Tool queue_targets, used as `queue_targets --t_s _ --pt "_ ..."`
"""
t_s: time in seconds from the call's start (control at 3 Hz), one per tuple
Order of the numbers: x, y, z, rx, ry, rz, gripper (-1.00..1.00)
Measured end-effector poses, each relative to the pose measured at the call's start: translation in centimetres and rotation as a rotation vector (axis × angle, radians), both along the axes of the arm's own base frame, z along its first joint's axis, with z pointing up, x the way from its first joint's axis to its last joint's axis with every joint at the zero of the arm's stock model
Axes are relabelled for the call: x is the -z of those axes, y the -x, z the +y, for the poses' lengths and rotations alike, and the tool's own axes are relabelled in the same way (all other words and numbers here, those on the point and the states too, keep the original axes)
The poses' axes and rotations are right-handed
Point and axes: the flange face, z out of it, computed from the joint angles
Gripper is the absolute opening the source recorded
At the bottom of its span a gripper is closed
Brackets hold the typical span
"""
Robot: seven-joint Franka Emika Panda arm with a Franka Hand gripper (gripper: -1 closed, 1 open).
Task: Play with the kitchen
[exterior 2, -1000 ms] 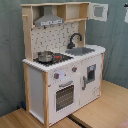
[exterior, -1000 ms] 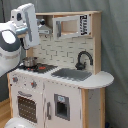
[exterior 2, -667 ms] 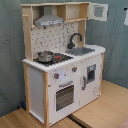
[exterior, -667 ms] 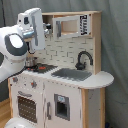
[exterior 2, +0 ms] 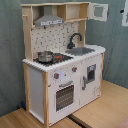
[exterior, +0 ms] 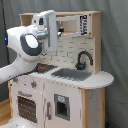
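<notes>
Seen in the first exterior view: large white and light-wood toy kitchen (exterior: pixel 75 80), with white Franka arm (exterior: pixel 30 45) now swung in closer to the black curved faucet (exterior: pixel 84 57) than a second ago, wrist raised left of the faucet at hood height. Jaws pressed together. Nothing yet touched, judging by the second exterior view: small steel pot (exterior 2: pixel 45 56) sitting on the hob left of the faucet, oven door shut below. Probably an approach only, with play barely begun.
</notes>
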Motion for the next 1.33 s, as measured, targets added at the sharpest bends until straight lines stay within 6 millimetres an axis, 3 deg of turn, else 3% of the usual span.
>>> queue_targets --t_s 0.67,1.33 --pt "0.6 -4.9 -0.6 -0.038 0.012 0.038 -1.0" --pt "-1.1 -8.9 2.6 -0.098 0.052 0.062 -1.0"
